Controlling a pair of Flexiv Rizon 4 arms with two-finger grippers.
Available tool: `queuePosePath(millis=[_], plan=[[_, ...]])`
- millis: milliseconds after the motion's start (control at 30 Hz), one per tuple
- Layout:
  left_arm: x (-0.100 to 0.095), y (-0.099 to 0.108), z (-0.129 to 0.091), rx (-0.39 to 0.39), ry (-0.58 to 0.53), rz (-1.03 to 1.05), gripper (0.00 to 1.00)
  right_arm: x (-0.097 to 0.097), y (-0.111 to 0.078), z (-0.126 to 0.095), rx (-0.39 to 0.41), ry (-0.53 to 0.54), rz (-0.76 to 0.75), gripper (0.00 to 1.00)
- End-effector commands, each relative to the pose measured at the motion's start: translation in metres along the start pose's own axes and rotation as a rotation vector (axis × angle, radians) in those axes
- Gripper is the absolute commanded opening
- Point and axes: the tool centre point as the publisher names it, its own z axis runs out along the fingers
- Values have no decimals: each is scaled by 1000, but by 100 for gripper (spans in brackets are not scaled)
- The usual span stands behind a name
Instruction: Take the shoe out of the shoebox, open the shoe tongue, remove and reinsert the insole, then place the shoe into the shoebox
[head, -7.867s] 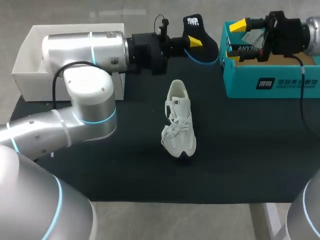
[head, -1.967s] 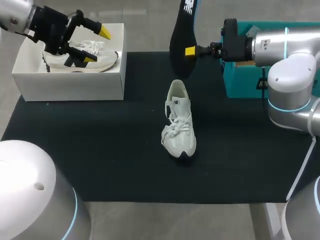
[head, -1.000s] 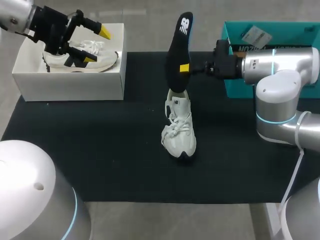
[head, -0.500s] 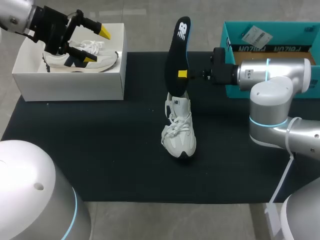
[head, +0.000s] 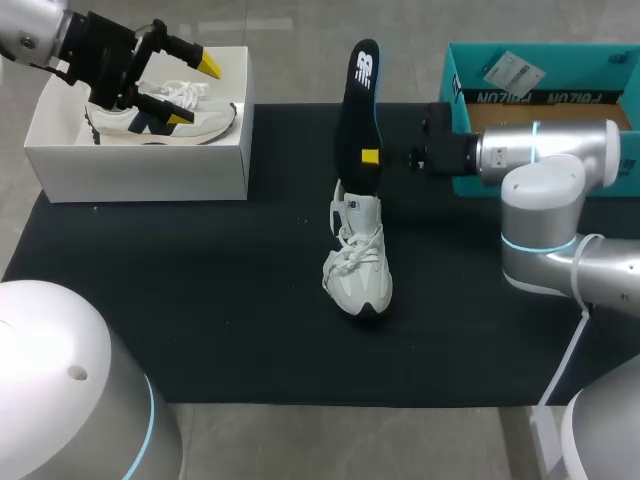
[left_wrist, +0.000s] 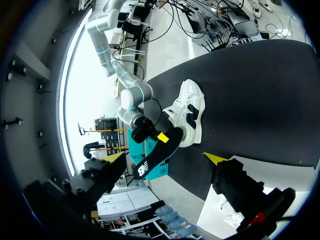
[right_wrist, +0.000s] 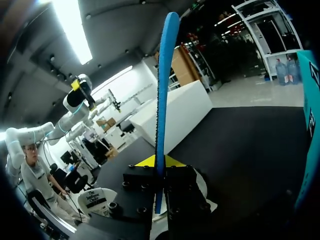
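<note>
Right gripper (head: 372, 157): fingers closed narrow on the insole (head: 357, 110), pinching its lower part from both faces. The insole stands nearly upright, logo end up, blue edge toward the wrist camera. Its lower end meets the heel opening of the white shoe (head: 358, 250); whether it has entered cannot be told. The shoe lies mid-mat, toe toward the robot, on the black mat (head: 200, 300). The teal shoebox (head: 560, 55) sits just behind the right arm.

Left gripper (head: 190, 92): fingers spread wide, holding nothing, above the white box (head: 140, 170), which contains a second shoe (head: 150, 118).
</note>
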Motion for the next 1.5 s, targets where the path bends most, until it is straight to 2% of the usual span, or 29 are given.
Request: queuePosePath(millis=[33,467,867,1067,1500], plan=[[0,0,0,-1,3,1,100,-2,-13,6,11,-9,-8,0],[0,0,0,-1,3,1,100,1,-45,9,36,0,34,0],[0,0,0,-1,3,1,100,11,-87,18,82,-5,80,0],[0,0,0,-1,3,1,100,10,-82,14,60,-13,77,0],[0,0,0,-1,3,1,100,10,-57,2,107,-50,24,0]])
